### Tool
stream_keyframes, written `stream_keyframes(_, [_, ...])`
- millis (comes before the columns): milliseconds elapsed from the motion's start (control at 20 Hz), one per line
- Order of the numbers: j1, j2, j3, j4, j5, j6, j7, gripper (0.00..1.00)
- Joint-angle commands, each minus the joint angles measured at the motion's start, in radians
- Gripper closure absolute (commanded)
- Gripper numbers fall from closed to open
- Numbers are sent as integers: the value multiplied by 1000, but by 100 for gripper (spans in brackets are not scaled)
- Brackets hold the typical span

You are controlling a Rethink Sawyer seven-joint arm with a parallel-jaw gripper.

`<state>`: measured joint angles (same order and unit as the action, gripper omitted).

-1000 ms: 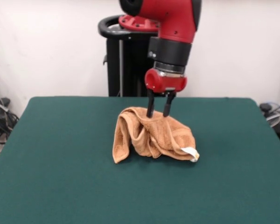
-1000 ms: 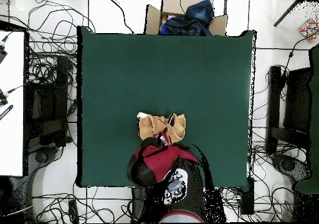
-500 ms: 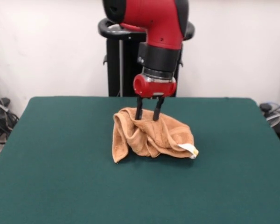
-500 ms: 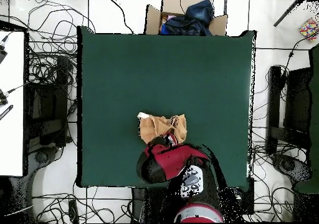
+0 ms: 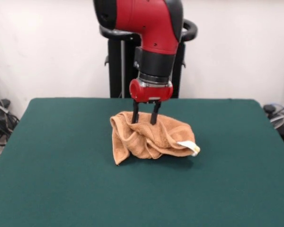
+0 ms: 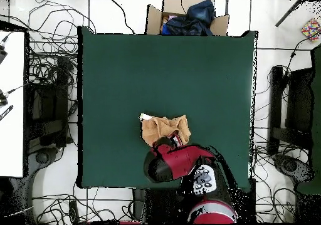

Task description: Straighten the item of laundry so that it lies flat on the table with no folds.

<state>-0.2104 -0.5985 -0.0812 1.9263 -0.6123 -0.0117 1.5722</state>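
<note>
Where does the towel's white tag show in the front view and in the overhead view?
Front view: the white tag sticks out at the right end of the crumpled towel, near picture centre.
Overhead view: the tag is at the towel's upper left corner.
Shared landmark: the gripper, at the towel's edge nearest the robot in both views.

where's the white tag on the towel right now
In the front view the white tag sticks out at the crumpled towel's lower right edge, just above the green table, to the right of the gripper.
</note>
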Motion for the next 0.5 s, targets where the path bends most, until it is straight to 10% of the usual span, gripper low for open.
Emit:
stream_keyframes(50, [-24, 21, 148, -22, 16, 101, 71, 0])
stream_keyframes(500, [-179, -21, 338, 62, 47, 37, 127, 0])
